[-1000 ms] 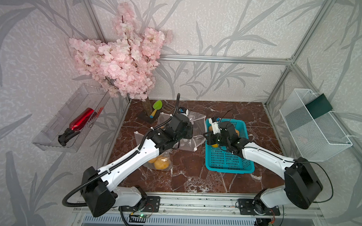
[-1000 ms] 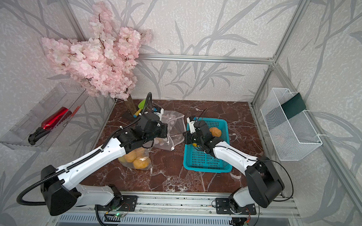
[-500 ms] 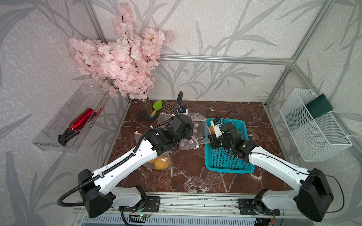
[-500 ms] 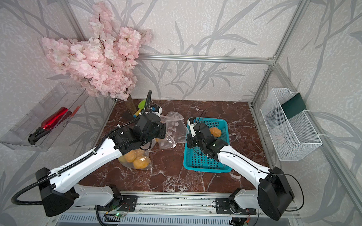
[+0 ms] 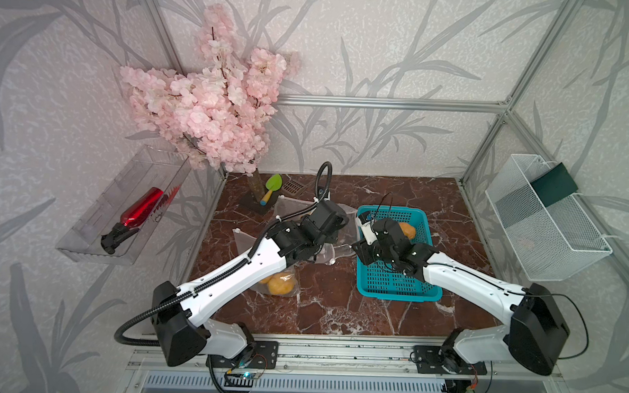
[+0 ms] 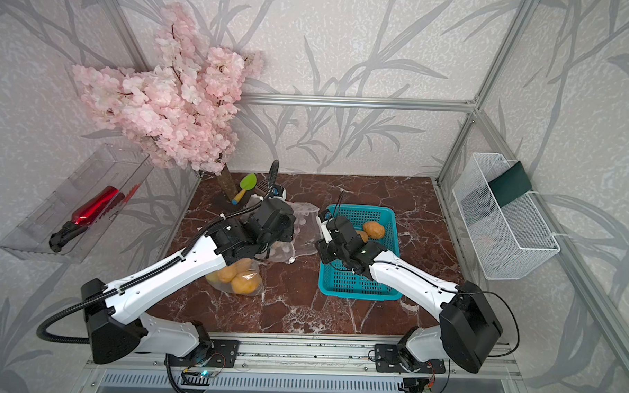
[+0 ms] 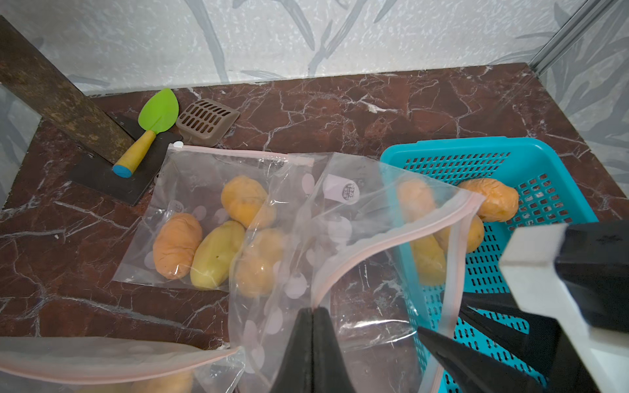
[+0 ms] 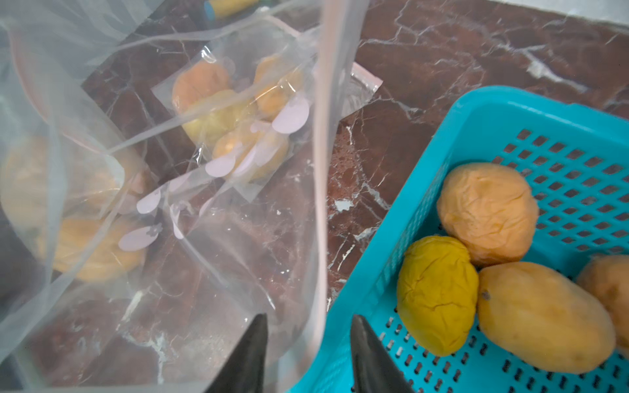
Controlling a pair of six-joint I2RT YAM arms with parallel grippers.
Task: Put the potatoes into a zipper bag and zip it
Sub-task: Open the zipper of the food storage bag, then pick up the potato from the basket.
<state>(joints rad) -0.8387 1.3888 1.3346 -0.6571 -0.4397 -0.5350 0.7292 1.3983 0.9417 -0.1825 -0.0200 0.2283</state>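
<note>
Since a second ago the right gripper (image 8: 308,320) has spread its fingers, the zipper bag (image 7: 357,217) rim loose between them, while the left gripper (image 7: 312,311) pinches that rim, fingers fully together.

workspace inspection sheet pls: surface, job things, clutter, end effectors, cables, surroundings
surface: marble tabletop, no spills seen
job's things: potatoes in teal basket; back filled bag and front filled bag on tabletop; open bag held up
clutter: green trowel, brown scoop
end effectors: left end effector shut on open bag's rim; right end effector open, rim between jaws
cables: black hose arcs above left arm
surroundings: blossom tree, clear bin holding red bottle, white mesh basket
</note>
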